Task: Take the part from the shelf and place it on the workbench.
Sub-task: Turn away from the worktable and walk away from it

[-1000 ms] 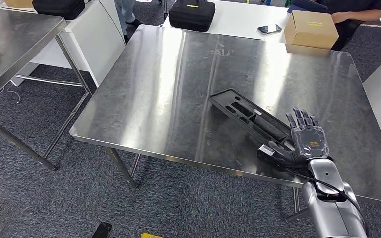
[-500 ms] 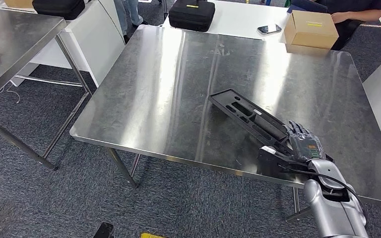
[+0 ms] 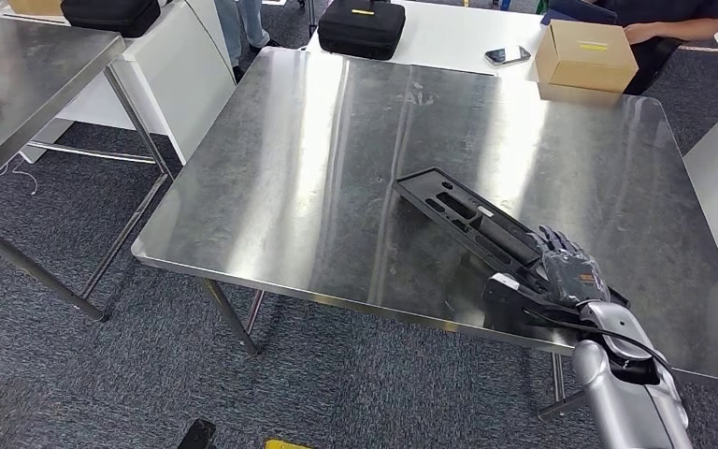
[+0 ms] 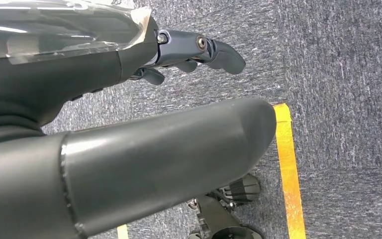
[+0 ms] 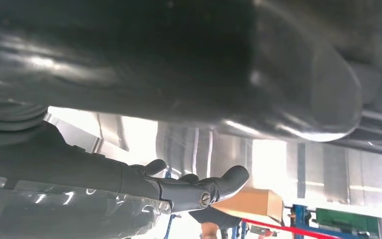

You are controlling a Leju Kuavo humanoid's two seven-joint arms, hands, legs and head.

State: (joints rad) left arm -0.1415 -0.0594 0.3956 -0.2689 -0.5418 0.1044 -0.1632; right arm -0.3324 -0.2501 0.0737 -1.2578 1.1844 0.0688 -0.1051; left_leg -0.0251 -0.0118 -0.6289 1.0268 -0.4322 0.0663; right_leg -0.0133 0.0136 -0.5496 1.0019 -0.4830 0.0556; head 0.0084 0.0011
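Observation:
The part (image 3: 463,217) is a long black moulded piece lying flat and slantwise on the steel workbench (image 3: 318,159), its near end close to the front edge. My right hand (image 3: 570,276) lies low over that near end, fingers tipped forward and down. From the right wrist, the fingers (image 5: 194,191) stretch out apart from the thick thumb, with shiny bench top showing in the gap and nothing between them. My left hand (image 4: 194,47) hangs over grey carpet, holding nothing.
A cardboard box (image 3: 584,53) stands at the bench's far right corner, a person (image 3: 673,23) behind it. A black case (image 3: 362,26) and a phone (image 3: 508,55) lie on the white table beyond. Another steel table (image 3: 28,75) stands left. A yellow floor line (image 4: 288,164) crosses the carpet.
My right hand's fingers, raised and spread a second ago, have dropped forward over the part's near end, and the arm has pulled back slightly. The part has not moved.

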